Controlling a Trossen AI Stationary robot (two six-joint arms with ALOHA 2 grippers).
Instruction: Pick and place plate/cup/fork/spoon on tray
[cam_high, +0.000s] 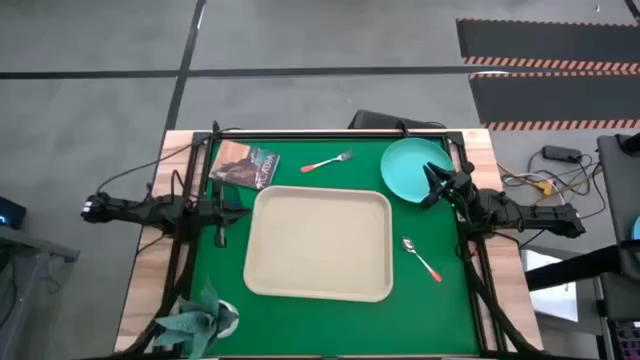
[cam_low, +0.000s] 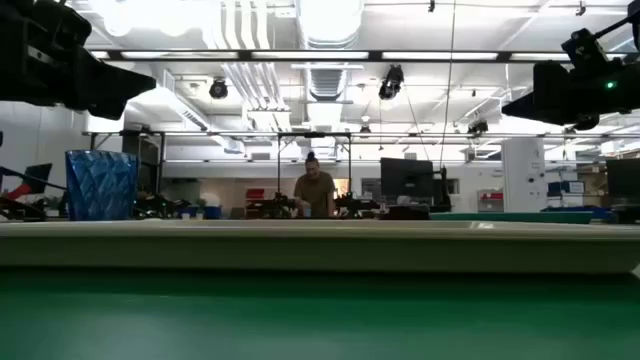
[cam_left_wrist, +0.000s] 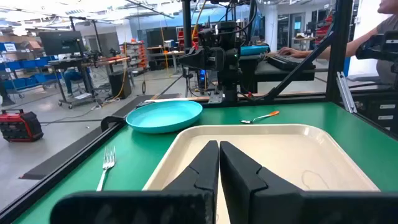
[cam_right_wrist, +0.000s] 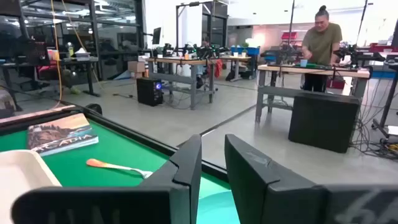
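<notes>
The beige tray (cam_high: 320, 245) lies in the middle of the green mat. The teal plate (cam_high: 410, 165) lies flat at the far right; it also shows in the left wrist view (cam_left_wrist: 165, 116). The fork (cam_high: 327, 162) lies beyond the tray, and the spoon (cam_high: 422, 258) lies to the tray's right. The blue cup (cam_low: 100, 185) stands near the near left corner (cam_high: 195, 318). My left gripper (cam_high: 222, 212) is shut and empty at the tray's left rim (cam_left_wrist: 219, 168). My right gripper (cam_high: 432, 186) hovers over the plate's right rim, its fingers a little apart (cam_right_wrist: 213, 168).
A book (cam_high: 243, 165) lies at the far left of the mat, next to the fork. Black frame bars run along the table's edges. A person stands at a bench (cam_right_wrist: 322, 43) in the room beyond the table.
</notes>
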